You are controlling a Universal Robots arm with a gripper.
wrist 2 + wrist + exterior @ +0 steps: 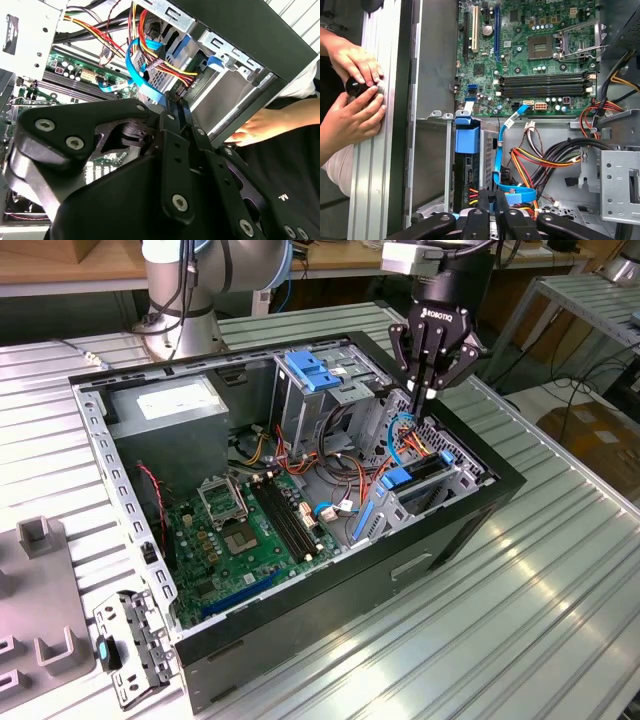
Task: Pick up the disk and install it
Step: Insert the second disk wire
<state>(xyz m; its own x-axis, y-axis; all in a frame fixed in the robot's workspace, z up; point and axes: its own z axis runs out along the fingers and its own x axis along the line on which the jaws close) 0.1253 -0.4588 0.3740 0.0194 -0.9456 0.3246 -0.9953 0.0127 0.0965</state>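
Note:
The disk (425,472) stands on edge in the low drive bay at the near corner of the open computer case (330,610) on the exterior view's right, its blue carrier rail (396,480) facing the motherboard. In the first wrist view the disk (469,176) is a dark edge under a blue rail tab (467,140). My gripper (427,395) hangs just above the bay and the cables, apart from the disk. Its fingers are pressed together with nothing between them, as both wrist views show the gripper (495,201) (174,99).
Red, yellow and blue cables (410,440) bunch right under the fingers. A tall metal cage with a blue bracket (312,370), a grey power-supply box (170,405) and the motherboard (250,530) fill the case. A person's hands (352,97) rest on the table beside the case wall.

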